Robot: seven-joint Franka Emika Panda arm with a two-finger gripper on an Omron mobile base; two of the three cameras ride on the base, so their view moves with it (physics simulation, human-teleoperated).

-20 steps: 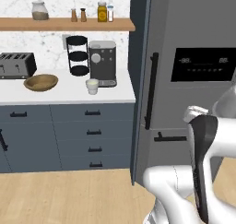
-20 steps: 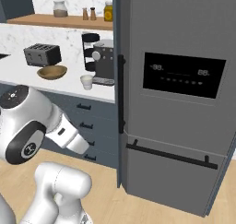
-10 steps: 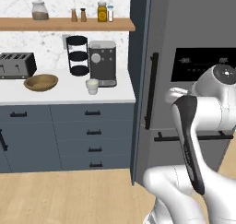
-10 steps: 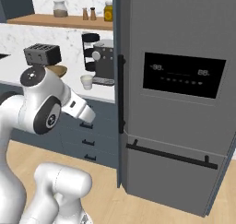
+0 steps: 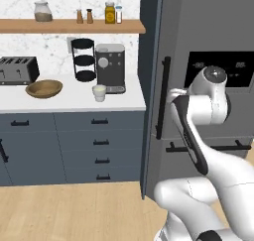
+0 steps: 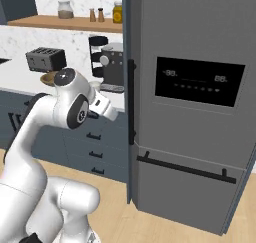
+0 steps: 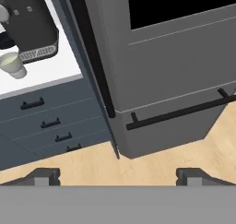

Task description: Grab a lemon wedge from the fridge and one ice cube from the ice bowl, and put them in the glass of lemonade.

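The fridge point(image 5: 208, 41) is the tall dark-grey appliance on the right, with its door shut and a long black vertical handle point(image 5: 162, 98). The lemon wedge is hidden behind that door. The brown ice bowl point(image 5: 43, 88) sits on the white counter beside the toaster. The glass of lemonade point(image 5: 99, 92) stands in front of the coffee machine and shows again as the glass point(image 7: 13, 65) in the hand view. My gripper point(image 7: 118, 176) is open and empty, its fingertips point(image 7: 44, 176) far apart. It points down at the fridge's lower front point(image 7: 175, 71), in front of the handle point(image 7: 94, 57).
A black toaster point(image 5: 17, 69), a round black rack point(image 5: 83, 60) and a grey coffee machine point(image 5: 110, 66) stand on the counter. Jars line the wooden shelf point(image 5: 69, 26). Dark drawers point(image 5: 99, 146) fill the space below. The fridge's lower drawer has a horizontal bar point(image 6: 185, 168). The floor is wood.
My arm has lifted from low down and swung up toward the fridge door, the wrist now level with the dispenser panel. The jaws stayed open. Nothing else moved.
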